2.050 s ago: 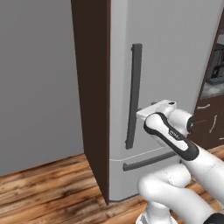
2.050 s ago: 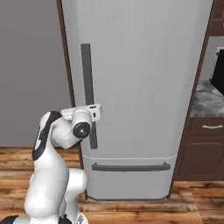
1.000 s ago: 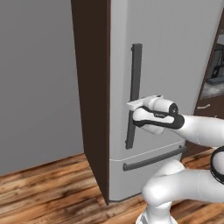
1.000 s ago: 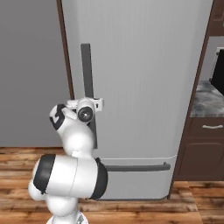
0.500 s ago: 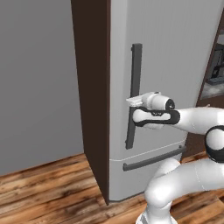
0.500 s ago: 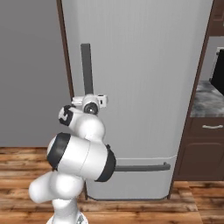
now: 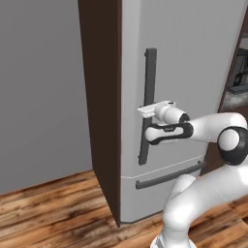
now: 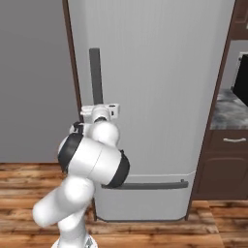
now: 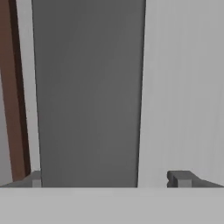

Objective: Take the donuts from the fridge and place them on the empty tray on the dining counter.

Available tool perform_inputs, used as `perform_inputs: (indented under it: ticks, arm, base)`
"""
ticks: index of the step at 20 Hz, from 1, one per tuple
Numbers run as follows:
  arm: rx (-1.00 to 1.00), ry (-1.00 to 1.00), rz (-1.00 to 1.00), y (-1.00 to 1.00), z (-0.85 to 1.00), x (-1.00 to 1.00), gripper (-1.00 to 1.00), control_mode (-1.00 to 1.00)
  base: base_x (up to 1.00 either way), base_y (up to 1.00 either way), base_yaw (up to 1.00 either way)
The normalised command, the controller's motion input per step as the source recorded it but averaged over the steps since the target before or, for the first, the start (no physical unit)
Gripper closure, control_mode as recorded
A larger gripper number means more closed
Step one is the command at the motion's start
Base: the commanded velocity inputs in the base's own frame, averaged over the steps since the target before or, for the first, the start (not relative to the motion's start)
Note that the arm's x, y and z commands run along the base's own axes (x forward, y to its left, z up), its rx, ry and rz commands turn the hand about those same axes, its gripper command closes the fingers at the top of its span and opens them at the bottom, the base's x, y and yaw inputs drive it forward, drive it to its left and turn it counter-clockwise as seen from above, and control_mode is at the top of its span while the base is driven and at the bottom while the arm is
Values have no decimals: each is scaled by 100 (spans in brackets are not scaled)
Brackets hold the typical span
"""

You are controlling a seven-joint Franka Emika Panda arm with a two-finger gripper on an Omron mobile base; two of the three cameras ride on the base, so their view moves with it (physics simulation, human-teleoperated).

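While the fridge point(image 7: 184, 72) is shut, its dark handle point(image 9: 87, 92) stands directly ahead of the jaws point(image 9: 107, 178), between the 2 spread tips. They hold nothing, set wide, I'd judge, to straddle the bar.

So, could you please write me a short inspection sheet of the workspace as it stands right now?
Surface: wooden plank floor; no worktop by the arm.
Job's things: fridge shut, its drawer shut too; donuts and tray nothing seen.
Clutter: nothing seen.
Grippers: gripper open, its fingers either side of the long dark vertical handle, not yet closed on it.
Cables: nothing seen.
Surroundings: grey wall on the left, dark brown cabinets with a stone top on the right.
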Motion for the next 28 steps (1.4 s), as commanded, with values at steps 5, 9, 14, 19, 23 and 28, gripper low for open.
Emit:
perform_inputs:
  ticks: [5,9,14,19,23,28]
  arm:
    - [7,19,-3,-32,9,13,100,-100]
    - [31,48,-16,-100,40,-54,100,-100]
    - [33,54,-20,-100,26,-67,100,-100]
    - [34,37,-21,-100,20,-63,100,-100]
    - [34,28,-18,-100,22,-50,100,-100]
    - [24,12,-10,-100,5,-9,100,-100]
  base:
    - [0,0,0]
    - [0,0,0]
    - [0,0,0]
    - [0,0,0]
    - [0,0,0]
    - [0,0,0]
